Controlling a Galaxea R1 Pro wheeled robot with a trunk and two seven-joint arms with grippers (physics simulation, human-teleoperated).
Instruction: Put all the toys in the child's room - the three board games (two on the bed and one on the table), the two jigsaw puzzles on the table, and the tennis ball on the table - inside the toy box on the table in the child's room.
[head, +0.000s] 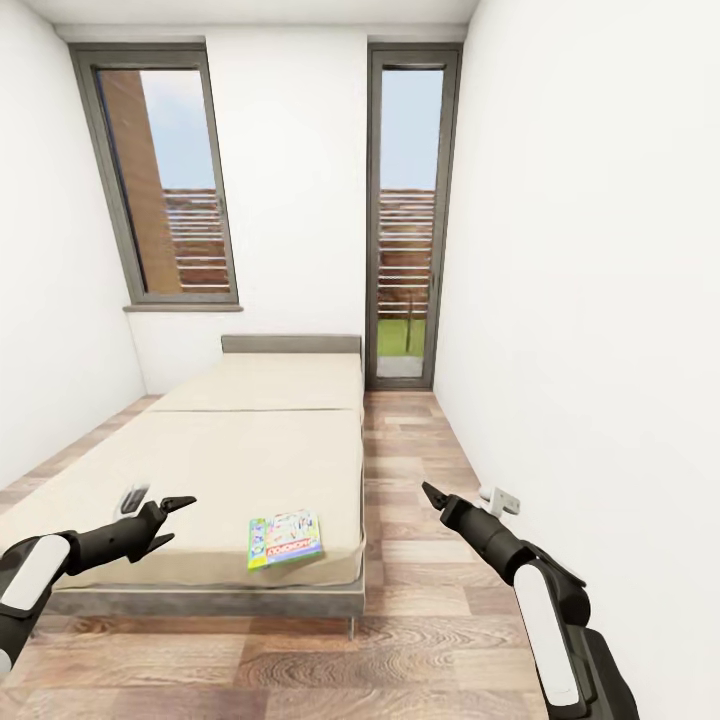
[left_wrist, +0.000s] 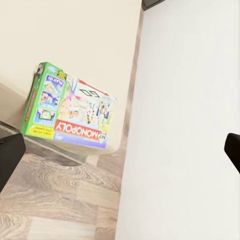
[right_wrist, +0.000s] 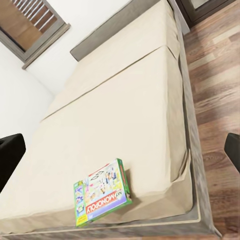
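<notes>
- head view: the robot is facing the bed (head: 250, 440) in a narrow room, so i judge the step in hand to be fetching a board game off the bed. one monopoly box (head: 285, 538) is lying flat near the bed's near right corner. the task speaks of two games on the bed, but i am counting just one here.
- the left gripper (head: 172, 520) is hovering over the near left part of the bed, well apart from the box, its two fingers spread wide and holding nothing. the right gripper (head: 433, 496) is hanging over the wooden floor (head: 420, 480) beside the bed; i cannot tell how its fingers are standing from here. two windows (head: 165, 170) are showing in the far wall.
- left wrist view: one monopoly box (left_wrist: 67, 107) is sitting close to the bed edge, with floor below and the white wall (left_wrist: 185, 120) beside. the dark fingertips (left_wrist: 10, 155) are standing at opposite edges of the frame, wide apart and empty.
- right wrist view: the same single box (right_wrist: 100, 192) is lying near the bed's (right_wrist: 115, 115) corner; this gripper's fingertips (right_wrist: 11, 152) are also standing far apart, gripping nothing.
- next move, as i judge it: bringing one gripper down over the box, closing on a box edge near the bed rim.
</notes>
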